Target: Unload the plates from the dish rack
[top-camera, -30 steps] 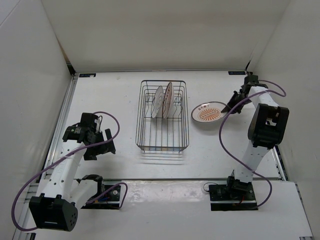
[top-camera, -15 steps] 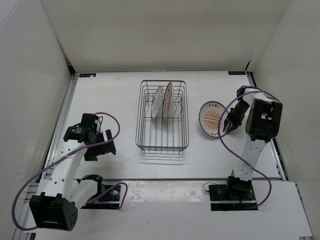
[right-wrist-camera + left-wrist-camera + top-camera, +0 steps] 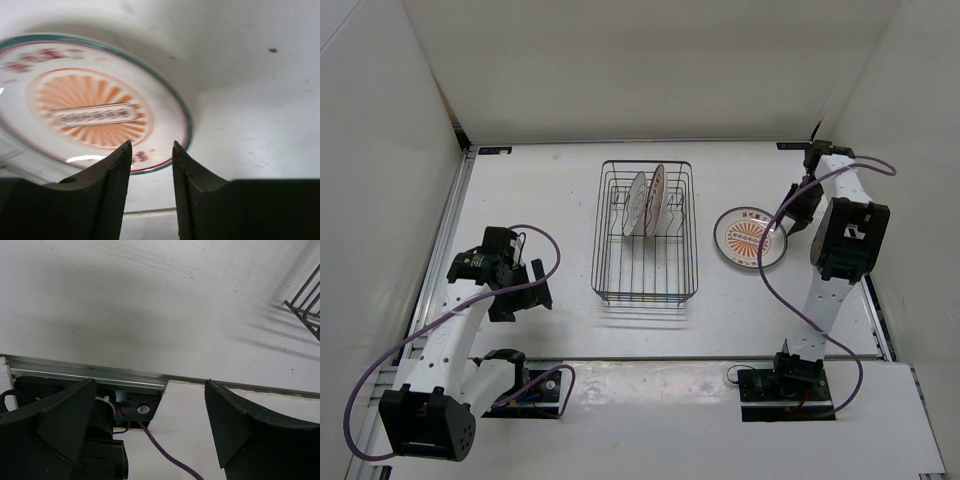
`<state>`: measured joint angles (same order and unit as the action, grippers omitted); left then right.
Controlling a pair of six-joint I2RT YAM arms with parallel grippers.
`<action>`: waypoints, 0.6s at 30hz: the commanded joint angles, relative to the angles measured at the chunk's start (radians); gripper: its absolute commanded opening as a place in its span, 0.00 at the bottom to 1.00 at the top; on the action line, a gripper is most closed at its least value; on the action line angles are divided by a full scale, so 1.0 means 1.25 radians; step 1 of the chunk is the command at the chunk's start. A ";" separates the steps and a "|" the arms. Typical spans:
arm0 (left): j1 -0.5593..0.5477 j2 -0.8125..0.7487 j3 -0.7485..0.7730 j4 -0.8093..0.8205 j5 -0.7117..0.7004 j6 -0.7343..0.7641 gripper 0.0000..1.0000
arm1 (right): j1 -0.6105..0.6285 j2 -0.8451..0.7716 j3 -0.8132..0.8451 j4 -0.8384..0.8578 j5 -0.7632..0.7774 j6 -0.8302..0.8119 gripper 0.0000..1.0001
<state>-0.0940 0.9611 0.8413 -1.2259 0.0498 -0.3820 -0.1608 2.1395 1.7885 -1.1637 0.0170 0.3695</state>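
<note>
The orange plate (image 3: pixel 750 238) is lying flat just right of the rack (image 3: pixel 645 296). The right gripper (image 3: pixel 150 145), jaws barely parted and empty, is hovering at the plate's edge. It should be lifting straight clear before reaching for the two plates (image 3: pixel 638 203) standing in the rack. The left gripper (image 3: pixel 150 381) is waiting left of the rack, gaping wide, holding nothing

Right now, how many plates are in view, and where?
3. Two stand on edge, side by side, in the dish rack: the left plate and the right plate. The sunburst plate lies flat on the table, right of the rack. None looks hidden.
</note>
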 commanded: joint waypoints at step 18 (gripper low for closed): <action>-0.001 -0.007 -0.012 0.012 0.023 -0.006 1.00 | 0.547 -0.046 0.404 0.120 -0.040 -0.034 0.49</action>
<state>-0.0940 0.9623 0.8261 -1.2186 0.0685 -0.3859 0.5003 2.0506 2.3112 -0.9848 -0.1081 0.3744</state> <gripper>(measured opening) 0.996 0.487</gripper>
